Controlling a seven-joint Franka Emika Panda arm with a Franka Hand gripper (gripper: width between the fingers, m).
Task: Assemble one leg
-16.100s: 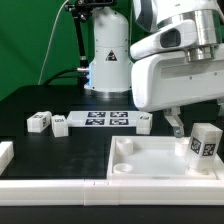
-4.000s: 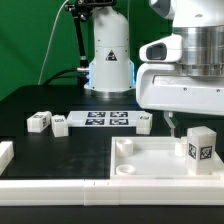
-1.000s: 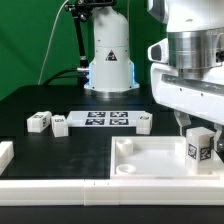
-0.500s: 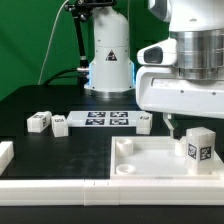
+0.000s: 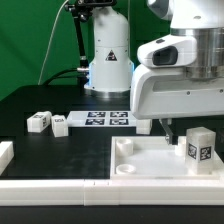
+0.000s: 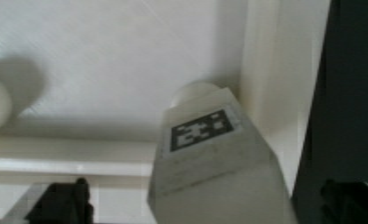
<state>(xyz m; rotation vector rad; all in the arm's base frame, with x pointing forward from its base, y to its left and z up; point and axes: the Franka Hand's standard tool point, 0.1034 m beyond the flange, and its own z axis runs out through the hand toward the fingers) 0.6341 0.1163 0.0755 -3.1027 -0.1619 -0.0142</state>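
Observation:
The leg (image 5: 200, 147) is a small white block with a black-and-white tag. It stands upright in the corner of the large white panel (image 5: 150, 160) at the exterior view's right. My gripper (image 5: 188, 124) hangs just above and around the leg's top. In the wrist view the leg (image 6: 207, 140) rises between my two dark fingers (image 6: 65, 200), with gaps on both sides. The gripper (image 6: 207, 205) is open and holds nothing.
The marker board (image 5: 100, 120) lies behind the panel. Three small white blocks lie beside it: two (image 5: 38, 121) (image 5: 60, 124) at its left end and one (image 5: 143, 122) at its right end. The robot base (image 5: 108, 60) stands at the back. A white rail (image 5: 50, 185) runs along the front.
The hand has turned and shifted toward the exterior view's left and a little lower. The leg stands in the same corner, unmoved.

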